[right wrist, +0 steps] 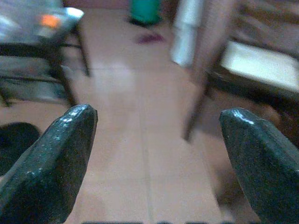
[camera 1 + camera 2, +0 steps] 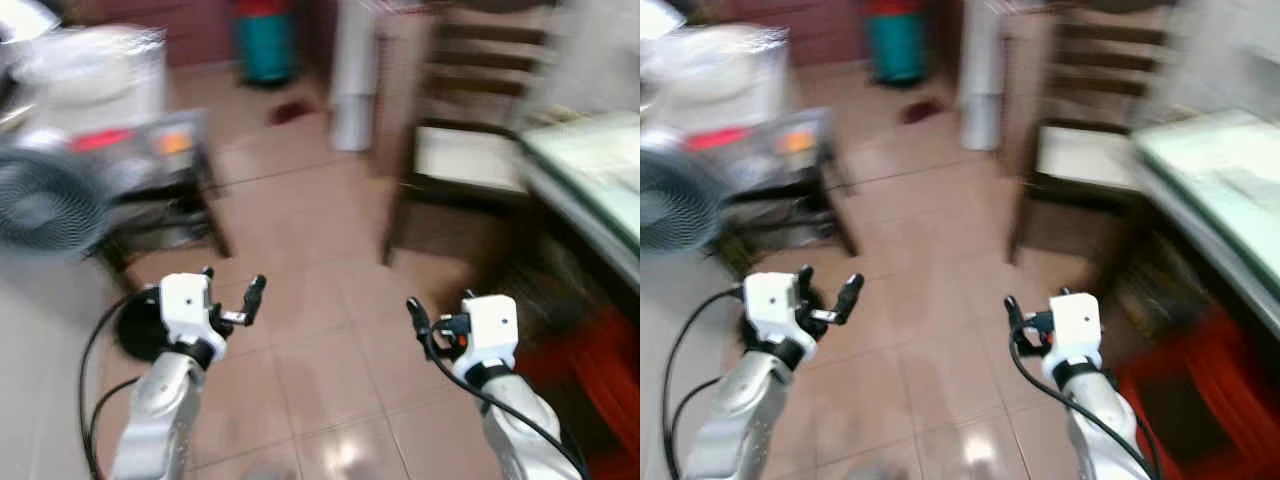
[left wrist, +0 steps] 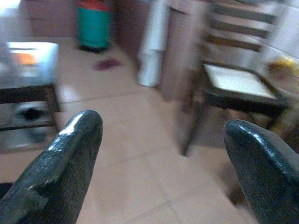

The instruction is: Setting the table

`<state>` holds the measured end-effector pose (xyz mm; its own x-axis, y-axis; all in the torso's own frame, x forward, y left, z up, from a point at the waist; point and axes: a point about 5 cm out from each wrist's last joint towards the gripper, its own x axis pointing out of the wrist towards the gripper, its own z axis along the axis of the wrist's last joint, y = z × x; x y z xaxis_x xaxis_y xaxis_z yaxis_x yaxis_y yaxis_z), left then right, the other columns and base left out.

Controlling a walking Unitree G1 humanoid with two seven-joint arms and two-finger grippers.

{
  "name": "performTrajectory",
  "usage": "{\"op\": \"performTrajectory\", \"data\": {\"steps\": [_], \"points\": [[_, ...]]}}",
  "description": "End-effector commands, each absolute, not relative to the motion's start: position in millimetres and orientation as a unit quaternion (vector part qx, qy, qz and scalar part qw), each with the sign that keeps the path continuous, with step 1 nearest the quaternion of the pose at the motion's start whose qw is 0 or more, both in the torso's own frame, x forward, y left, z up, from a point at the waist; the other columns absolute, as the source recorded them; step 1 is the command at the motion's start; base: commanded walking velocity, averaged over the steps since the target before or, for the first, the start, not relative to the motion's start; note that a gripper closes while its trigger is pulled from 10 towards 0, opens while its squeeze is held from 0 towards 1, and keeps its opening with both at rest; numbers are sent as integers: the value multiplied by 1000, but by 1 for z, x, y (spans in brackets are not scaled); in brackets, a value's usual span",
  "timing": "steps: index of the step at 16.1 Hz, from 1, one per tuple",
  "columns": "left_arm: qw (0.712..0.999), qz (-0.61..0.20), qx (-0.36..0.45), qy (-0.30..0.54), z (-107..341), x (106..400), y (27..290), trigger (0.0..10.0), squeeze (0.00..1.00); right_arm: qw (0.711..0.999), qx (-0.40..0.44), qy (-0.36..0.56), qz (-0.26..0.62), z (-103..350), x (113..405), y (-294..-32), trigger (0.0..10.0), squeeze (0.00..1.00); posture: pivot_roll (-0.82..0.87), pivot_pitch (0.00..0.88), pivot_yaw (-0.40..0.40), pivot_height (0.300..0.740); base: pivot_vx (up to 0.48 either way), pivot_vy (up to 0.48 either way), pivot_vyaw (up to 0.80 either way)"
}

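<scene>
The picture is blurred by motion. A table with a pale glass top [image 2: 590, 165] stands at the right edge; what lies on it I cannot make out. Both arms are raised in front of me over the tiled floor. My left gripper [image 2: 232, 290] is open with nothing between its fingers, and the left wrist view shows its gripper [image 3: 161, 123] spread wide over bare tiles. My right gripper [image 2: 440, 315] is open and empty too, as the right wrist view of the gripper [image 1: 156, 112] confirms. Both grippers are well short of the table.
A dark wooden chair [image 2: 470, 160] with a pale seat stands beside the table. A fan [image 2: 45, 205] and a low dark stand [image 2: 150, 150] with clutter are on the left. A green cylinder stands and a white cloth hangs at the back. Something red [image 2: 590, 360] lies under the table.
</scene>
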<state>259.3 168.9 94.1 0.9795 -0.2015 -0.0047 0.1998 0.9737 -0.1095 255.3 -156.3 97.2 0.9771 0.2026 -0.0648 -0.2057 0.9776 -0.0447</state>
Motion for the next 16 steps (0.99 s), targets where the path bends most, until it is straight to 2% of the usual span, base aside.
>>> {"op": "performTrajectory", "data": {"steps": [1, 5, 7, 16], "points": [[994, -88, -54, 26, 87, 256, 176, 10000, 0, 993, -16, 32, 109, 95, 251, -152, 10000, 0, -100, 136, 40, 740, 379, 0, -800], [994, -90, -56, 35, 83, 255, 174, 10000, 0, 993, -18, 31, 112, 96, 252, -152, 10000, 0, -103, 139, 35, 740, 343, 0, -800], [994, -83, -62, 32, 84, 255, 175, 10000, 0, 993, -17, 32, 112, 96, 252, -152, 10000, 0, -103, 139, 35, 740, 0, 0, -731], [995, -73, -40, 47, 81, 257, 178, 10000, 0, 994, -13, 32, 104, 97, 253, -154, 10000, 0, -109, 145, 36, 740, 0, 0, 0]]}}
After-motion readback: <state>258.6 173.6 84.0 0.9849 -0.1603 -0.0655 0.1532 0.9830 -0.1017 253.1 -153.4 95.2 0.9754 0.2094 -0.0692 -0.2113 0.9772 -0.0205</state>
